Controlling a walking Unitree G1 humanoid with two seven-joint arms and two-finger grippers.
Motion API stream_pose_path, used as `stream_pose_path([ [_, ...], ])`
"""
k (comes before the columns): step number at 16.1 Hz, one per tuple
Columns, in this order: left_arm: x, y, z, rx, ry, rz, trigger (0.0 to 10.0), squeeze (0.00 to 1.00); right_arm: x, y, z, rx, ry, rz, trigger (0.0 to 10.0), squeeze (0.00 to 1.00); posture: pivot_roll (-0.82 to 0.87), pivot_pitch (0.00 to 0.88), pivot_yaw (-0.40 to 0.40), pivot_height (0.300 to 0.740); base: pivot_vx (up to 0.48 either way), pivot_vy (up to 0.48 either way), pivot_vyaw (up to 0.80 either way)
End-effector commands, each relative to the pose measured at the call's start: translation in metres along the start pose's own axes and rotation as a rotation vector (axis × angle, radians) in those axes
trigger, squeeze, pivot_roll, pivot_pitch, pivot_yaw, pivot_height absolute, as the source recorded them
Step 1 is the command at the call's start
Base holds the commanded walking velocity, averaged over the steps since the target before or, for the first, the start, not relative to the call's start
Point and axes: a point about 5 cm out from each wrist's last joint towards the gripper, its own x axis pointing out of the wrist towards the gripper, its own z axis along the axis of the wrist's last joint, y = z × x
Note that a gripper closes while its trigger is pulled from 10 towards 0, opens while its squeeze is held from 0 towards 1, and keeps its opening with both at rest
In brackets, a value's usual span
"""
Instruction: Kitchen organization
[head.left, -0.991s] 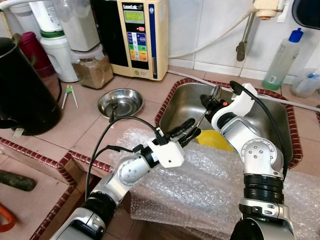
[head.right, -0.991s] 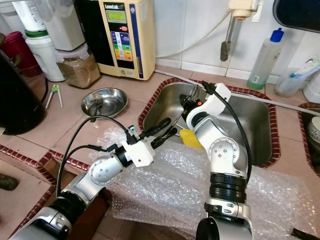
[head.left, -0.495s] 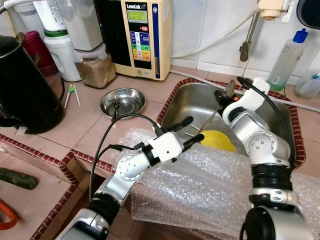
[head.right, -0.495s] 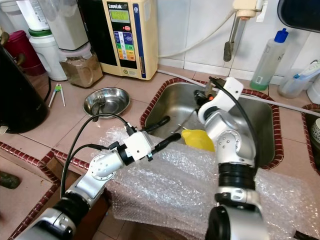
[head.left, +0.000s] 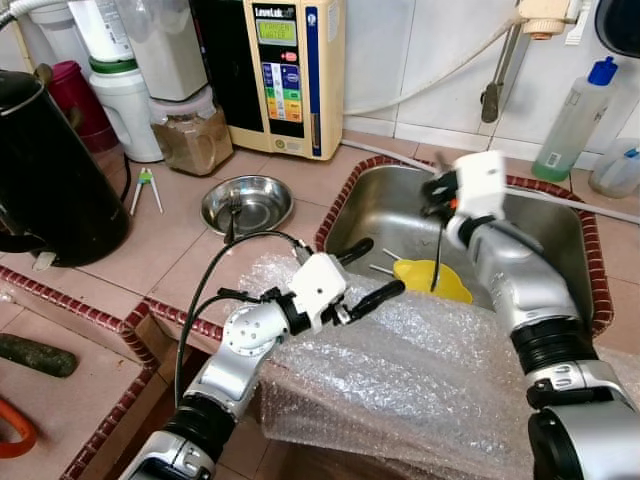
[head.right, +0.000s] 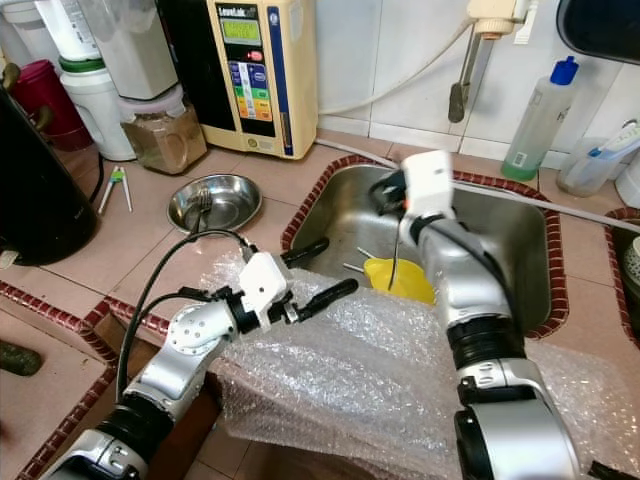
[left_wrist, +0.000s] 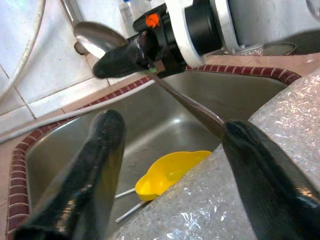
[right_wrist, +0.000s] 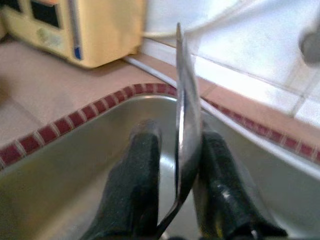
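My right gripper is above the steel sink, shut on a metal spoon. The spoon's handle hangs almost straight down over a yellow scoop lying in the sink. In the right wrist view the spoon stands edge-on between the two black fingers. My left gripper is open over the near edge of the sink, above the bubble wrap, holding nothing. The left wrist view shows the spoon's bowl beside the right gripper, and the yellow scoop below.
A steel bowl with a fork in it sits on the counter left of the sink. Behind stand a black kettle, a jar of brown powder, a cream water unit and a blue-capped bottle. Two white sticks lie in the sink.
My right gripper has turned, so the spoon that slanted towards the left gripper now hangs handle-down over the yellow scoop. The left gripper opened and shifted slightly.
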Motion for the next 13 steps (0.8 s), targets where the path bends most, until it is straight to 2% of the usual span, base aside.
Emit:
stream_pose_path([
  [1, -0.002, 0.001, 0.001, -0.005, 0.007, -0.014, 10.0, 1.0, 0.003, 0.001, 0.008, -0.103, -0.042, 0.039, 0.0, 0.0, -0.01, 0.028, 0.079, 0.74, 0.0, 0.0, 0.0],
  [4, -0.004, -0.001, 0.002, -0.025, 0.019, -0.036, 10.0, 1.0, 0.002, 0.0, -0.009, -0.275, -0.013, 0.07, 0.0, 0.0, -0.01, 0.031, 0.08, 0.74, 0.0, 0.0, 0.0],
  [7, -0.005, -0.003, 0.0, -0.017, 0.037, -0.048, 10.0, 1.0, -0.005, -0.003, -0.036, -0.357, 0.08, 0.107, 0.0, 0.0, -0.01, 0.029, 0.083, 0.74, 0.0, 0.0, 0.0],
  [10, -0.004, -0.003, 0.001, -0.02, 0.039, -0.056, 10.0, 1.0, -0.011, -0.011, -0.052, -0.411, 0.134, 0.094, 0.0, 0.0, -0.01, 0.026, 0.084, 0.74, 0.0, 0.0, 0.0],
  [11, -0.004, -0.004, 0.001, -0.021, 0.042, -0.058, 10.0, 1.0, -0.011, -0.013, -0.054, -0.424, 0.147, 0.094, 4.2, 0.0, -0.01, 0.025, 0.085, 0.74, 0.0, 0.0, 0.0],
  [12, -0.003, -0.004, 0.001, -0.024, 0.047, -0.063, 10.0, 1.0, -0.012, -0.017, -0.056, -0.43, 0.148, 0.089, 10.0, 0.13, -0.01, 0.024, 0.085, 0.74, 0.0, 0.0, 0.0],
  [13, -0.003, -0.004, 0.001, -0.024, 0.048, -0.064, 10.0, 1.0, -0.012, -0.019, -0.056, -0.444, 0.148, 0.08, 10.0, 0.72, -0.01, 0.024, 0.084, 0.74, 0.0, 0.0, 0.0],
])
